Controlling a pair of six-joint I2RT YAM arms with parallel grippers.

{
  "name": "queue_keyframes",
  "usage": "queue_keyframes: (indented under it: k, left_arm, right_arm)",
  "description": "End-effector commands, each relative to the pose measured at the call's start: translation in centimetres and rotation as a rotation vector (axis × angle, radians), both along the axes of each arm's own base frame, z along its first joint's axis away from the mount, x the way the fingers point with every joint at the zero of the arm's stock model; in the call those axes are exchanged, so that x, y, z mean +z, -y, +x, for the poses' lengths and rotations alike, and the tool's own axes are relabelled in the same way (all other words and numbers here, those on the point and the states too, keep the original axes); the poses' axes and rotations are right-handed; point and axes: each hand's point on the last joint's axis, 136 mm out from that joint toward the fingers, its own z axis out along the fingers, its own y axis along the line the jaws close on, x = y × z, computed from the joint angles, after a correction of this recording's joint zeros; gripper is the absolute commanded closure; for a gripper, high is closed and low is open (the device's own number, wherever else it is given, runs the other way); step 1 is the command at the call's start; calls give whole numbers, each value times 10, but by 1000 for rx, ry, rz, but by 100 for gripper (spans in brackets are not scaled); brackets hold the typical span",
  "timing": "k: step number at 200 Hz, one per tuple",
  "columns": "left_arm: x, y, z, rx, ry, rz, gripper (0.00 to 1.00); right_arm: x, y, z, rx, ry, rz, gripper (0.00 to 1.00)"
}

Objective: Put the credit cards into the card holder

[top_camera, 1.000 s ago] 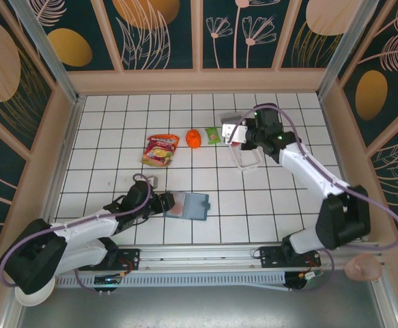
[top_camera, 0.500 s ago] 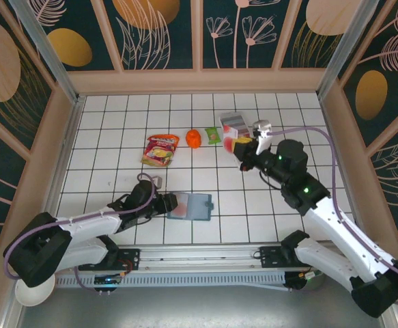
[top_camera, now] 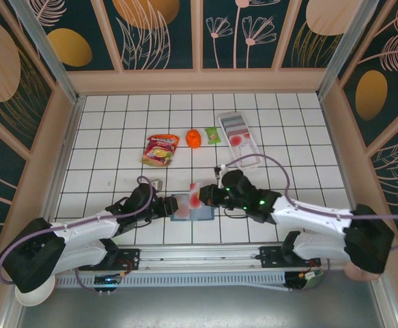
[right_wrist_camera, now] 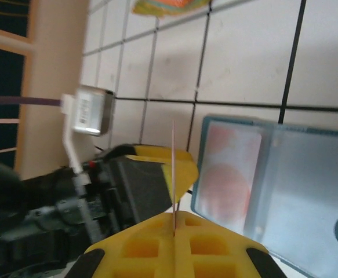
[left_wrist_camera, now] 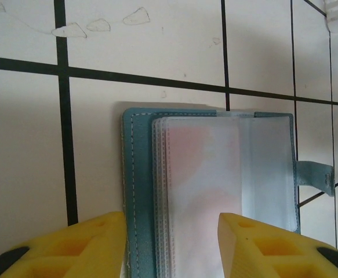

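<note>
Top external view: white tiled tabletop (top_camera: 117, 137) inside a walled cell. The right arm reached low from the near-right corner toward the middle of the near edge. The left arm lay along that edge from the near-left corner.

A white tray (top_camera: 250, 157) sat in the far-right part, well apart from both grippers.

The card holder (top_camera: 197, 214) lay flat and open close to the middle of the near edge, between the two grippers.

At its left side was the left gripper (top_camera: 171, 205), jaws apart. In the left wrist view its yellow fingers (left_wrist_camera: 70, 243) stood astride one page of the card holder (left_wrist_camera: 209, 168); contact could not be resolved.

At its right side the right gripper (top_camera: 207, 197) was clamped on one credit card (top_camera: 195, 194), held tilted, face up, over the card holder.

In the right wrist view the credit card (right_wrist_camera: 173, 168) showed edge-on as a thin upright line. The card holder (right_wrist_camera: 261, 174) lay just to its right, clear sleeves facing up.

Judgement: the right arm delivers. The card's plane stood at a tilt to the sleeves, so it needs laying flatter and lining up with a sleeve mouth. Which edge the mouths open on was not readable.
</note>
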Motion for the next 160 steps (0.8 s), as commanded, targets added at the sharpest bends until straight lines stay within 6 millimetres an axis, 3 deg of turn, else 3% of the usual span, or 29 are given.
queue_keyframes:
  k: [1, 14, 61, 160]
  left_arm:
    - [-6, -3, -4, -11, -9, 26, 57]
    - [-5, -1, -4, -18, -9, 22, 62]
    - [-5, -2, -5, -25, -4, 22, 65]
    - [-10, 4, -6, -53, -20, 17, 75]
  right_arm:
    - [-2, -22, 5, 7, -26, 28, 100]
    - [-14, -23, 8, 3, -31, -19, 100]
    - [-46, -9, 17, -51, -80, -109, 100]
    - [-69, 5, 17, -94, -104, -191, 100]
